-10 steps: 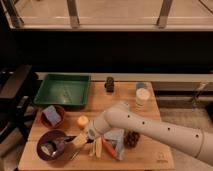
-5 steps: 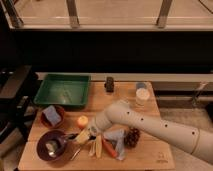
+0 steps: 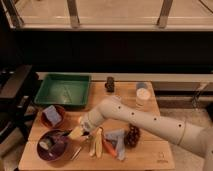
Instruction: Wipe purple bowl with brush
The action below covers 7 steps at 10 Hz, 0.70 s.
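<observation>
Locate the table (image 3: 150, 156), a light wooden top across the lower half of the frame. Find the purple bowl (image 3: 52, 148) at the lower left of the frame, upright on the table near the front left corner, with a pale patch showing inside toward the left. Trace the white arm (image 3: 145, 122) from the lower right edge of the frame up and leftward over the table to the end effector (image 3: 80, 133), set just beside the upper right rim of the purple bowl. Read the end effector as closed down narrow on the brush (image 3: 69, 134), seen only as a slim dark length reaching from the end effector over the bowl's rim; treat the bristle head as not distinguishable. Note a slim silver spoon (image 3: 76, 152) lying diagonally on the table just right of the purple bowl. Above the purple bowl, identify a smaller reddish-brown bowl (image 3: 61, 121) holding a grey-blue sponge (image 3: 50, 114). Further up, at centre left, identify a green tray (image 3: 62, 92). Right of the end effector, under the arm, note in order a yellow item (image 3: 95, 144), an orange carrot (image 3: 109, 148), a grey-blue cloth (image 3: 118, 140) and a pine cone (image 3: 133, 136). At the table's far edge, note a small dark object (image 3: 110, 84) and a pale cup (image 3: 143, 96).
</observation>
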Tool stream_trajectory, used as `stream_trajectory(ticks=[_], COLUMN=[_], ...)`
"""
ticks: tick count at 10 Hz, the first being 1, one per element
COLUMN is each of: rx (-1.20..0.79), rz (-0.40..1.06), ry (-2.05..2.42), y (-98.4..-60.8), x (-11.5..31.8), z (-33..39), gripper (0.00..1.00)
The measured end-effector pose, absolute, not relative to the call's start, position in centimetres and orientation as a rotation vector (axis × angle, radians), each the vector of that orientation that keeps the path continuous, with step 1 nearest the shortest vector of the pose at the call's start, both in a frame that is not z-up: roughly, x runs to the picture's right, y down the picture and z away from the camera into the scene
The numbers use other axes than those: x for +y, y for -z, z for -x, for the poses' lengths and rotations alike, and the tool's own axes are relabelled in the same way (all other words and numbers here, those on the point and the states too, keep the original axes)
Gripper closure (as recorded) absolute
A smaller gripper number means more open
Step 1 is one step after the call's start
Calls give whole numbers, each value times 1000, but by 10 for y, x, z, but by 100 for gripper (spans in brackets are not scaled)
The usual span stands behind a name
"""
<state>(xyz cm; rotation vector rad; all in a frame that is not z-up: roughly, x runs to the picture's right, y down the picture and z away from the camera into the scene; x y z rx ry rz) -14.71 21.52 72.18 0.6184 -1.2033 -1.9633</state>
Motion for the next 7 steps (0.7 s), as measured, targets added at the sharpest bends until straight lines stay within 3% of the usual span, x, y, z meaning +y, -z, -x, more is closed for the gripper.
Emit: stream_trajectory(ticks=[7], rx=[-1185], rz=[-510], ry=[1921], y=[-705], x=[233], z=[97], gripper=[100])
